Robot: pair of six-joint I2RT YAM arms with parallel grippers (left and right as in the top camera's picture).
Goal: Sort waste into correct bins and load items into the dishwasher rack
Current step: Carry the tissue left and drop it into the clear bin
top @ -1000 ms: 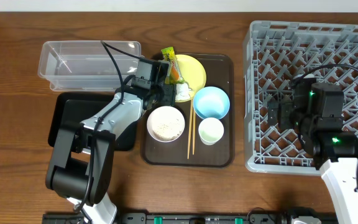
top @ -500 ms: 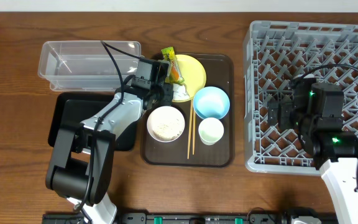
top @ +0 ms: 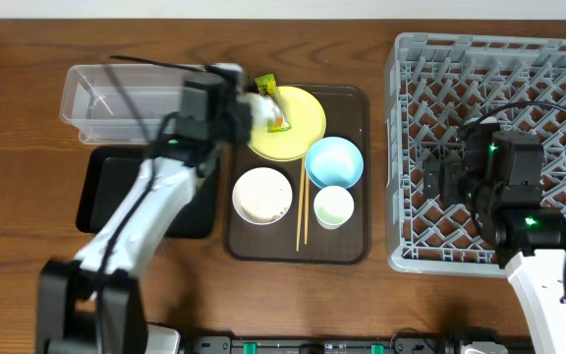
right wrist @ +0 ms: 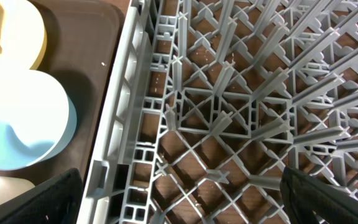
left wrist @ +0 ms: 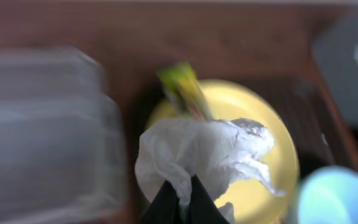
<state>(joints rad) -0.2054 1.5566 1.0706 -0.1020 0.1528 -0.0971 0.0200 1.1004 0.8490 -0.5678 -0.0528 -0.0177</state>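
My left gripper is shut on the crumpled white tissue, which hangs above the yellow plate. From overhead, that gripper holds the tissue at the plate's left edge, near the green-and-orange wrapper. The wrapper lies on the plate's rim. The white bowl holds rice crumbs. The blue bowl, pale cup and chopsticks lie on the brown tray. My right gripper hangs open over the grey rack, empty.
The clear container stands at the back left, with the black tray just in front of it. The brown serving tray sits between them and the rack. My left arm stretches over the black tray.
The left gripper closed on the tissue and lifted it off the plate, moving up and to the left. The right arm has not moved.
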